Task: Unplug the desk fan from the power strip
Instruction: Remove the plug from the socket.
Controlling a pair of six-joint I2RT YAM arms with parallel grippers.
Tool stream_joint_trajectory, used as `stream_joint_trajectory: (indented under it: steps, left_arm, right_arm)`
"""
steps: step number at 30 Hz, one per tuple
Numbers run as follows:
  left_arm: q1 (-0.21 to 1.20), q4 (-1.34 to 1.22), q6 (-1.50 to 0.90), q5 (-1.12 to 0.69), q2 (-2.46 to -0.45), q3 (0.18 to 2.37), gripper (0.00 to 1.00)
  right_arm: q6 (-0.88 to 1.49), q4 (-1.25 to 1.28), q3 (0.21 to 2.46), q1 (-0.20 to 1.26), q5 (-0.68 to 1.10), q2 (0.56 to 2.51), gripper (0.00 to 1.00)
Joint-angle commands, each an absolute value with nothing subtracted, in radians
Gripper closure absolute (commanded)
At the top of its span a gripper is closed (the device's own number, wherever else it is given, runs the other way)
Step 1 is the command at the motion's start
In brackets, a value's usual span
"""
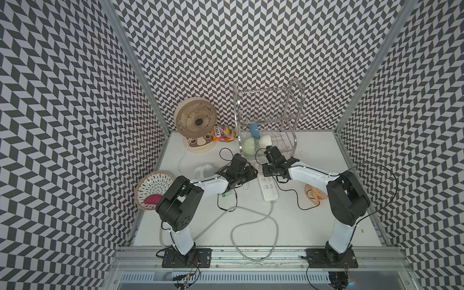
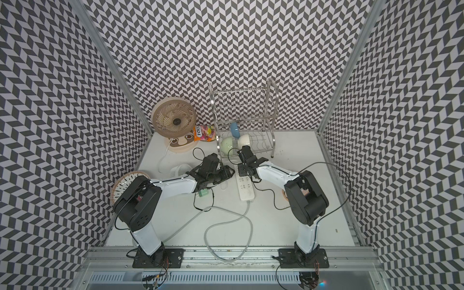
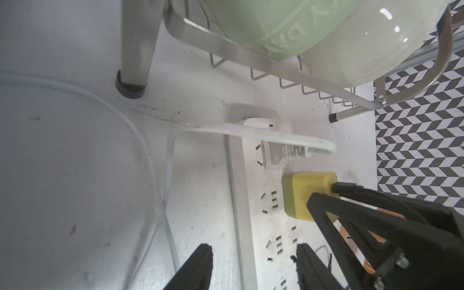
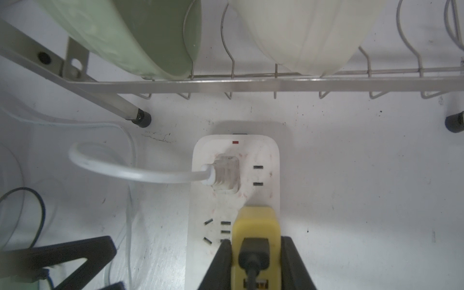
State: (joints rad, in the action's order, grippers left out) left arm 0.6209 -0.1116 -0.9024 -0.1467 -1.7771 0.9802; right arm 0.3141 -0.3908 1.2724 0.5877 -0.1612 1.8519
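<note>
At the far left corner of the desk stands the desk fan (image 1: 195, 120). In both top views the power strip (image 1: 268, 187) lies flat around the middle of the desk, running near to far, with its far end just short of the dish rack (image 1: 288, 118). Its thick pale cord (image 1: 272, 208) leaves the near end and loops toward the near edge. Both arms meet at the strip's far half, the left gripper (image 1: 252, 174) just beside it and the right gripper (image 1: 265, 172) over it. Honestly can't read either pincer from up here.

In the left wrist view, the left gripper (image 3: 253, 266) has its jaws about half spread with nothing gripped. One finger is over bare desk, the other over the strip.

In the right wrist view, the right gripper (image 4: 256, 261) is clamped on a yellow plug (image 4: 256, 226) with a black cable, fingers (image 4: 221, 263) tight against both sides. That plug sits in the strip. Further along, near the red light (image 4: 235, 142), a white plug (image 4: 226, 173) is seated in its socket, and its white cable (image 4: 125, 170) curls off sideways.
</note>
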Motion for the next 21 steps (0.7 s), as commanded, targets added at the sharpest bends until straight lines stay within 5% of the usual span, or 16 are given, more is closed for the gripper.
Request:
stream_joint_trajectory:
  steps: [1,21]
  left_arm:
    - [0.618,-0.135,-0.889,-0.153,-1.804,1.005,0.41]
    - [0.614,-0.068,-0.831,-0.193,-1.935,1.101,0.48]
  right_arm:
    - [0.298,-0.376,1.281,0.606,-0.155,1.838,0.78]
    - [0.28,-0.339,1.248,0.657,-0.15,1.804,0.78]
